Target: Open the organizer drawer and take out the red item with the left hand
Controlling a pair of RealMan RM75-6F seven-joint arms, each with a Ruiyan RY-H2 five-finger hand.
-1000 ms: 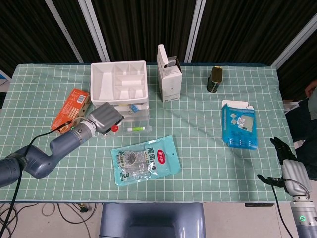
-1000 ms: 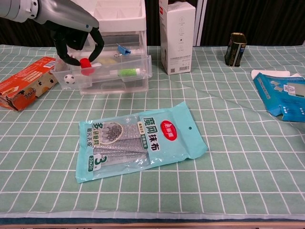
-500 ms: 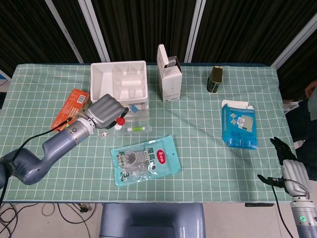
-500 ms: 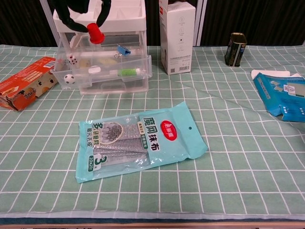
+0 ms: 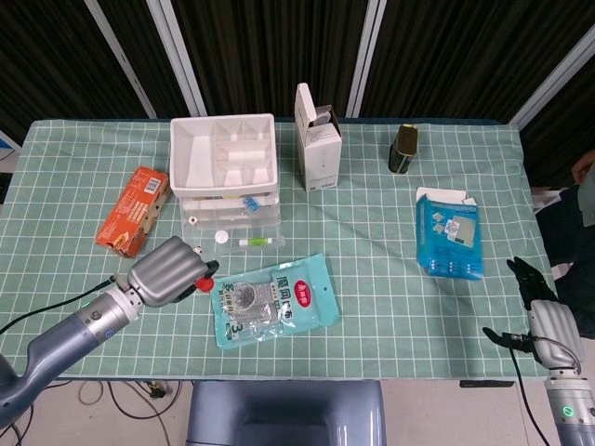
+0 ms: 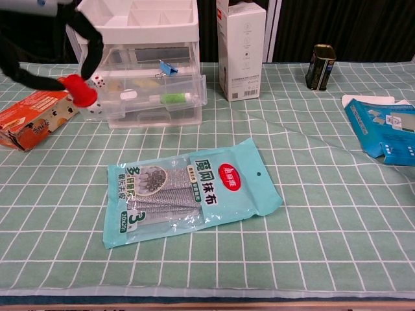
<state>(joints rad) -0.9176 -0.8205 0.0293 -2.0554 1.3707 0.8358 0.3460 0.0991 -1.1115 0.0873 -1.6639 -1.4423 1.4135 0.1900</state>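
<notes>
A small red item (image 6: pixel 78 89), shaped like a stubby cap or stopper, is pinched at the black fingertips (image 6: pixel 39 79) of the left hand (image 5: pixel 169 270). It is in the air, in front of and to the left of the clear drawer organizer (image 5: pixel 229 177), just off the left edge of the teal packet (image 5: pixel 272 299).

The left hand shows its grey back to the head view, knuckles toward the packet, with its grey forearm running down to the lower left corner. The right hand (image 5: pixel 544 314) sits at the far lower right, over the table's corner, fingers pointing up and slightly apart with nothing in them.

The organizer's lower drawer (image 6: pixel 152 97) is pulled open; inside are a green-capped tube, a blue clip, dice and a small ball.

The packet carries Chinese writing, a red oval badge and a large "3". An orange box (image 5: pixel 133 210) lies to the organizer's left on the green checked cloth (image 5: pixel 372 242).
</notes>
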